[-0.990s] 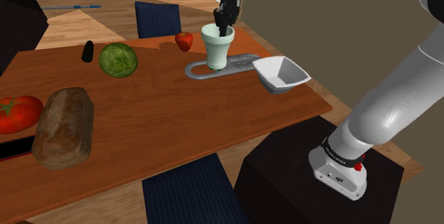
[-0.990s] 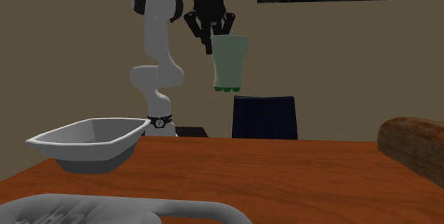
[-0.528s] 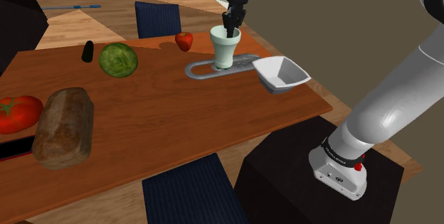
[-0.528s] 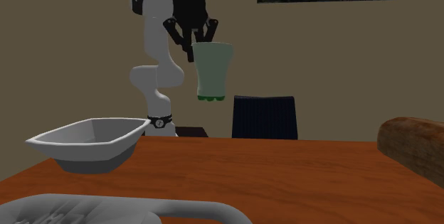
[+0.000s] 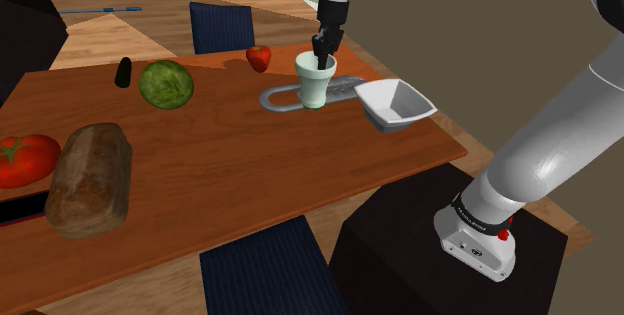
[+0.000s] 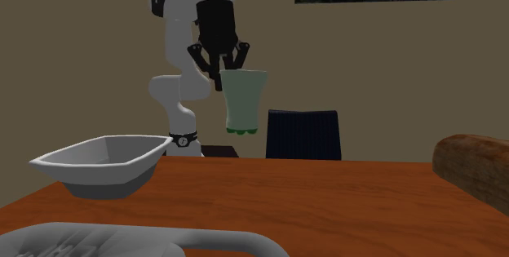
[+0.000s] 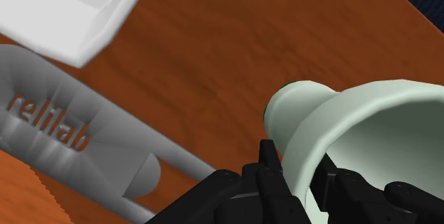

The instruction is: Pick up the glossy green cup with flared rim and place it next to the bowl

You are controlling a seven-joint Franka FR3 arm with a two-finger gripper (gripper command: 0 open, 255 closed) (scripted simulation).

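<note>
A pale green cup (image 5: 316, 81) with a flared rim and a darker green foot hangs above the brown table (image 5: 250, 163). My gripper (image 5: 322, 55) is shut on its rim from above, one finger inside and one outside. In the second exterior view the cup (image 6: 243, 100) hangs upright well over the tabletop, with the gripper (image 6: 222, 72) at its lip. The wrist view has the fingers (image 7: 274, 180) pinching the cup's wall (image 7: 356, 123), the gripper (image 7: 302, 183) astride the rim. The white bowl (image 5: 395, 103) sits by the table's right edge in the shoulder view, a little beyond the cup.
A grey flat tool (image 5: 290, 98) lies off to the side of the cup, beside the bowl (image 6: 102, 164). A strawberry (image 5: 259, 58), a green melon (image 5: 165, 84), a bread loaf (image 5: 88, 178) and a tomato (image 5: 25, 158) lie on the table. Dark blue chairs (image 5: 222, 25) stand at both long sides.
The gripper has carried the cup toward the bowl and lowered it: rightward in the shoulder view, left and down in the second exterior view. The grip has stayed shut.
</note>
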